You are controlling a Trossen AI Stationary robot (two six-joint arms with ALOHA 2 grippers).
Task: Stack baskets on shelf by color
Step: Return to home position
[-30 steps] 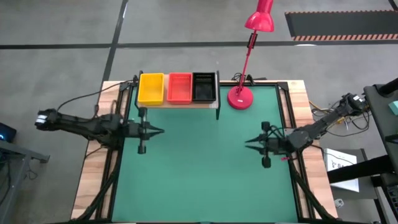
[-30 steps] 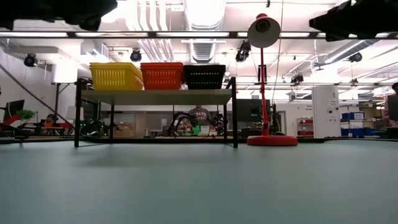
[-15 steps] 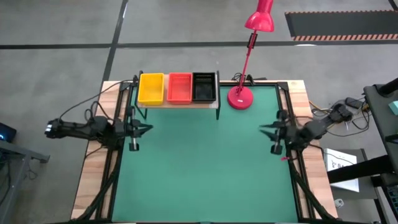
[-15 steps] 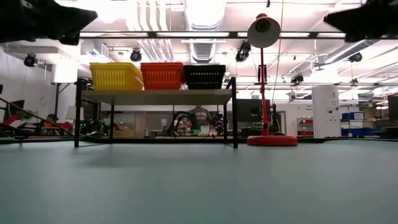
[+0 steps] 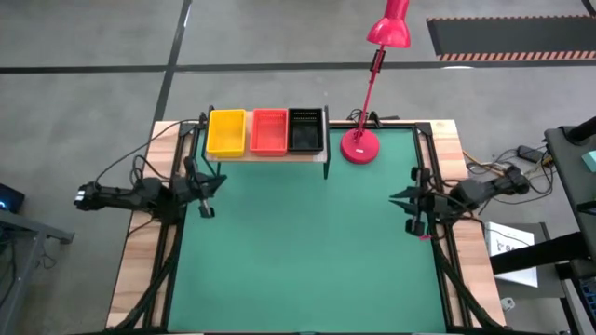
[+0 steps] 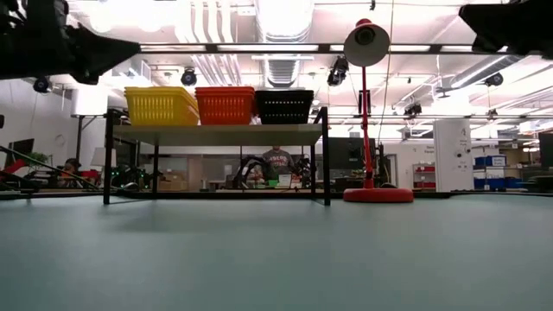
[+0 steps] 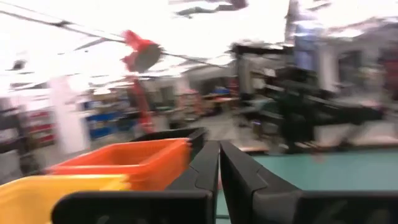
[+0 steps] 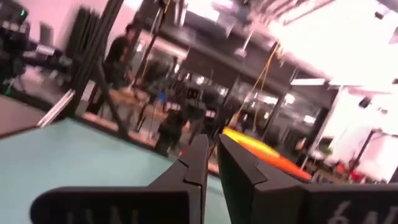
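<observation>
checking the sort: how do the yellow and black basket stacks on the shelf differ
The yellow plastic mesh basket stack sits at the wooden shelf's left end in the high view; the black mesh basket stack sits at its right end, nearest the red desk lamp. Both stand equally tall.

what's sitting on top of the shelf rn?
Shelf: yellow basket, red-orange basket, black basket, side by side. Anything nested under each top one is covered, so stack counts can't be read. Left gripper and right gripper hang at the table's side edges.
</observation>
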